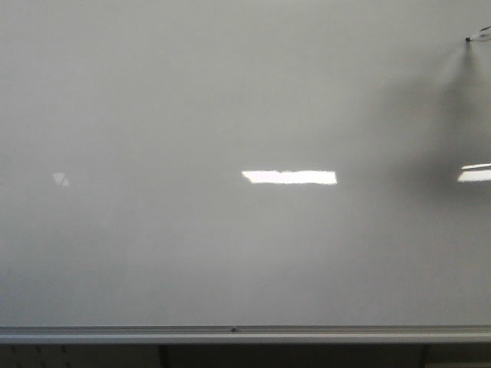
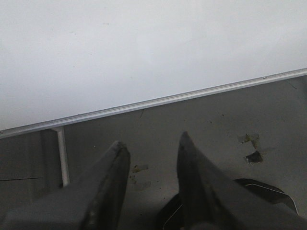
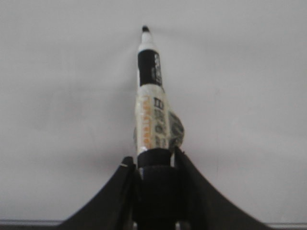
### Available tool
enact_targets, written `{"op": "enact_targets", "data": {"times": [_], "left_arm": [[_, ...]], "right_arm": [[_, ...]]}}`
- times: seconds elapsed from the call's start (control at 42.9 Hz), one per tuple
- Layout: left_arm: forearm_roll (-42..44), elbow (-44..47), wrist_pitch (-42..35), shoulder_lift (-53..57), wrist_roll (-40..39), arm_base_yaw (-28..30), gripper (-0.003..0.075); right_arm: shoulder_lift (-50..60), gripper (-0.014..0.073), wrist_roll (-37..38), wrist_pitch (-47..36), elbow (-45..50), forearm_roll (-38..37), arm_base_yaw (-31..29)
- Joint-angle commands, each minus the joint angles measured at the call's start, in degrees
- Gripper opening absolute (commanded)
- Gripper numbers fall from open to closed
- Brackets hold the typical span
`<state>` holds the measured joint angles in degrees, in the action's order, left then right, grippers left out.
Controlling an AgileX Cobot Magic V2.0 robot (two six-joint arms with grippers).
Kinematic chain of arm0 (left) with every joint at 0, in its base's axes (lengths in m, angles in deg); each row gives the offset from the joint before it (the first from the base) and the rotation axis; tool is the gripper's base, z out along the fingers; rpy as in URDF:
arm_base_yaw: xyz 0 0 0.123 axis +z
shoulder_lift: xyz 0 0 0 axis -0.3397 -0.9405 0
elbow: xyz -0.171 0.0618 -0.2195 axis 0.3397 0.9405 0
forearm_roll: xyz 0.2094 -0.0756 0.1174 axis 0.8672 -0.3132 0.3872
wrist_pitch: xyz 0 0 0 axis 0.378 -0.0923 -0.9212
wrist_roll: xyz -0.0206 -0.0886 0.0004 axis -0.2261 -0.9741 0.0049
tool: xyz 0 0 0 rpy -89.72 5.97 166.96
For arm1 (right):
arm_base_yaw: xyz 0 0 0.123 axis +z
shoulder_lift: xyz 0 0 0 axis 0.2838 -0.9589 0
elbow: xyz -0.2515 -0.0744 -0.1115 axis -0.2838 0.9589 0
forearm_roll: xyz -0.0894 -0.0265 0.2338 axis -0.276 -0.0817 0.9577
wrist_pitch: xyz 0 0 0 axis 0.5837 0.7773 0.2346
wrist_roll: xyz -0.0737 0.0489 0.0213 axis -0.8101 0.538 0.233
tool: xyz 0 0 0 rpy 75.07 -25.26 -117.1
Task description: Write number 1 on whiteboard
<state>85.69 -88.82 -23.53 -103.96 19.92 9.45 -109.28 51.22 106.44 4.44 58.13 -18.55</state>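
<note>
A: Here we are at the whiteboard [image 1: 230,100], and the right hand [image 3: 154,165] is clamped on a marker [image 3: 152,105], cap off, black tip pointed straight at the white surface.

B: In the front view only the tip of that marker [image 1: 477,34] pokes in at the upper right corner, with its shadow spread on the board below it. No stroke anywhere that I can find. Those bright bars are just light reflections.

A: Agreed, so the number 1 is not yet written. By my reckoning this is the approach step, tip brought up to the board ready to start.

B: Is it touching?

A: Very close, right at the surface, but I can't tell for sure from these views. What the next move calls for, I'd say, is light contact and then one steady pull downward, keeping the pressure even so the line doesn't skip.

B: And the left hand [image 2: 148,158]?

A: Fingers apart, holding nothing, hanging low below the silver bottom rail [image 2: 158,101] of the board, well away from the action.

B: So the board's writing area lies directly ahead of the right hand, marker between the two.
</note>
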Motion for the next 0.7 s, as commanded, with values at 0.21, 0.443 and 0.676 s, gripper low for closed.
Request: {"op": "enact_targets", "data": {"times": [0.21,0.443,0.676], "left_arm": [[-0.6,-1.4,-3.0,0.3,0.0,0.3,0.0239],[-0.6,-1.4,-3.0,0.3,0.0,0.3,0.0239],[-0.6,-1.4,-3.4,0.3,0.1,0.3,0.0239]], "right_arm": [[-4.4,-0.0077,-0.2,6.6,-1.7,0.2,-0.4],[-5.5,-0.0077,-0.2,8.7,-1.7,0.2,-0.4],[0.3,-0.0077,-2.1,9.4,-1.8,0.3,0.2]]}}
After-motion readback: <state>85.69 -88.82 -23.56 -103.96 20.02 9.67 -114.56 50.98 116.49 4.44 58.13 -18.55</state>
